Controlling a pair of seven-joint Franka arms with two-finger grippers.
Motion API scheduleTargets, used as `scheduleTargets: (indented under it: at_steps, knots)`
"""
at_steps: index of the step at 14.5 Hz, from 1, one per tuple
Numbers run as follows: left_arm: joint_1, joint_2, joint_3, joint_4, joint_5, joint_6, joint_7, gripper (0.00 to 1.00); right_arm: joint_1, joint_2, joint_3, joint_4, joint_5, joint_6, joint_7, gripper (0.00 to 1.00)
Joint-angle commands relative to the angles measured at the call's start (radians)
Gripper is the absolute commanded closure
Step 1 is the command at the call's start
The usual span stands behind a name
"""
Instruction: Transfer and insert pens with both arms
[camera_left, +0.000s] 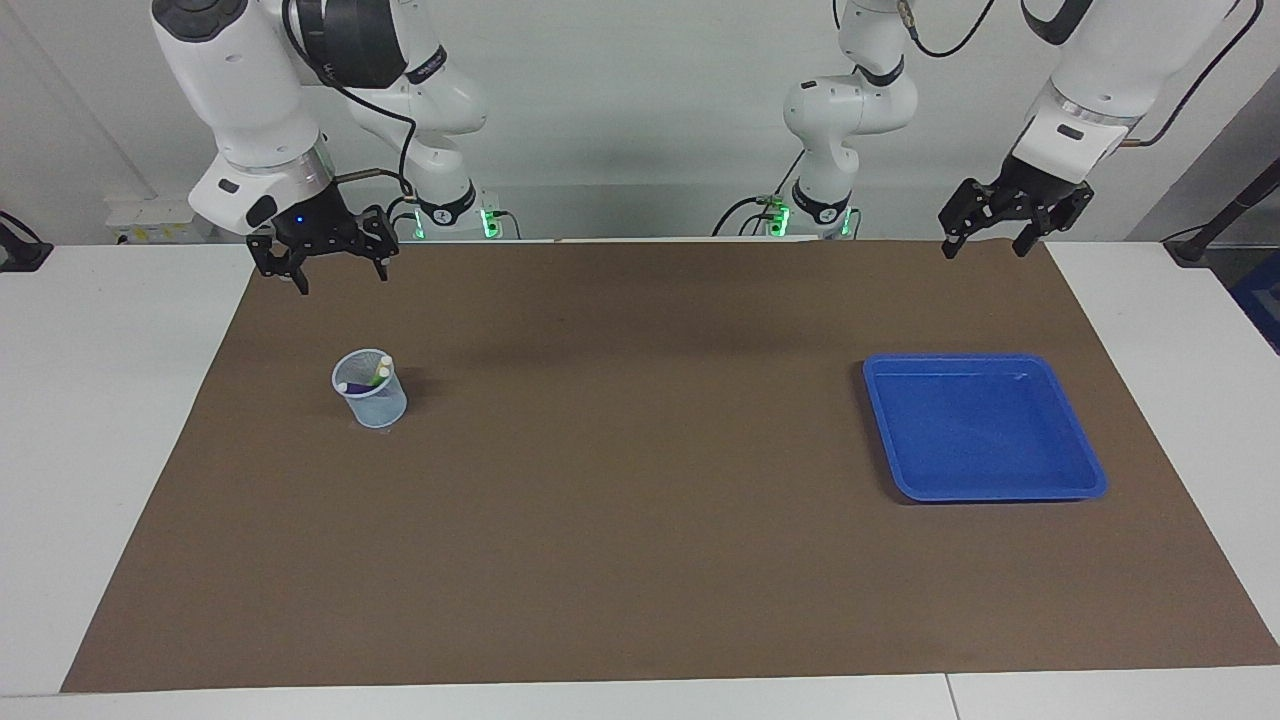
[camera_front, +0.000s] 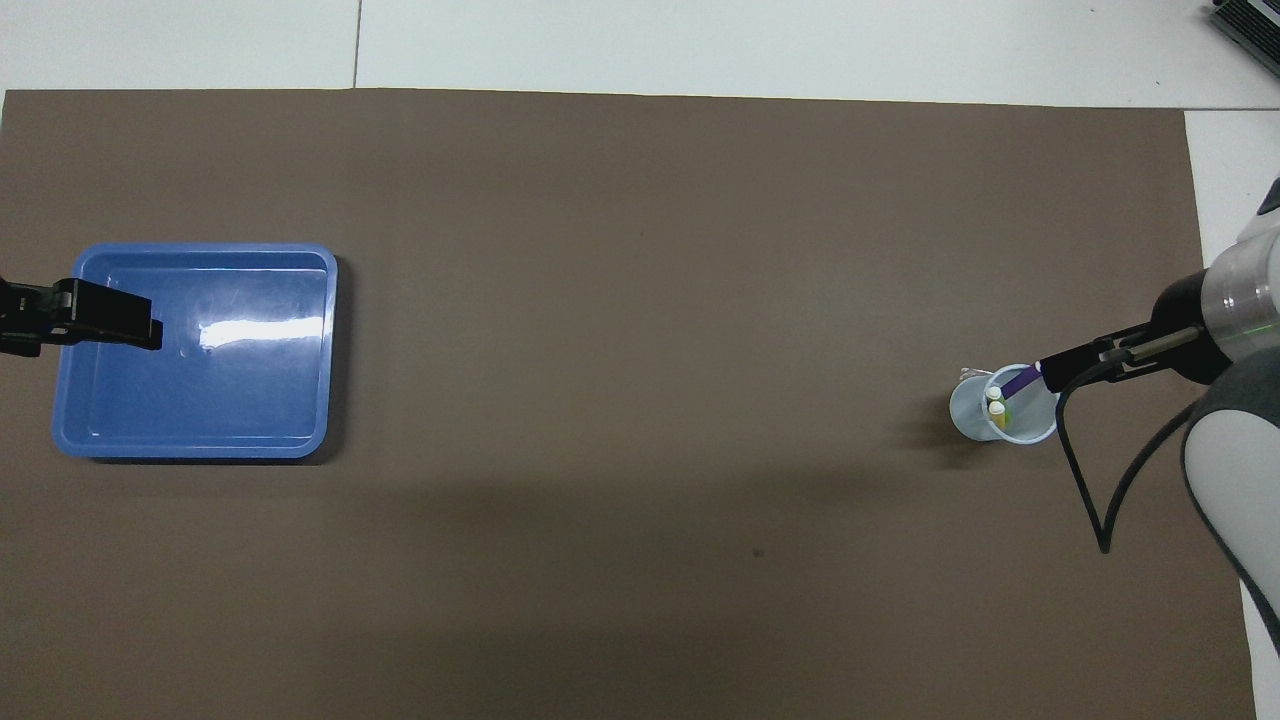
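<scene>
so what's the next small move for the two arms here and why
Probably none beyond parking: the purple, yellow and green pens already stand in the pale mesh cup, the blue plastic tray is bare, and the left gripper and right gripper hang open and raised.

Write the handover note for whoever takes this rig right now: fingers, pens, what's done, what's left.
Left gripper: fingers open, empty, raised over the blue tray, at the left arm's end.
Right gripper: fingers open, empty, raised over the mat by the pen cup at the right arm's end.
Pens: purple pen, yellow pen and green pen all stand in the pale blue cup toward the right arm's end.
Blue tray, toward the left arm's end, holds nothing.
Done: all three pens inserted.
Left: apparently nothing to move; both arms wait.
</scene>
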Motion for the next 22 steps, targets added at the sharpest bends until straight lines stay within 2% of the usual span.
scheduleTargets:
  at_steps: [1, 7, 9, 22]
  knots:
    - [-0.010, 0.005, 0.004, 0.024, 0.017, -0.025, 0.012, 0.00, -0.004, 0.001, 0.012, 0.017, 0.017, 0.001, 0.046, 0.00]
    - [-0.010, 0.005, 0.004, 0.024, 0.017, -0.025, 0.013, 0.00, -0.004, -0.004, 0.010, 0.031, 0.033, -0.008, 0.051, 0.00]
    - [-0.010, 0.004, 0.004, 0.024, 0.017, -0.023, 0.013, 0.00, -0.007, -0.006, 0.001, 0.031, 0.079, 0.000, 0.063, 0.00]
    - [-0.010, 0.005, 0.004, 0.025, 0.011, -0.023, 0.012, 0.00, -0.007, -0.012, 0.001, 0.031, 0.079, -0.014, 0.065, 0.00]
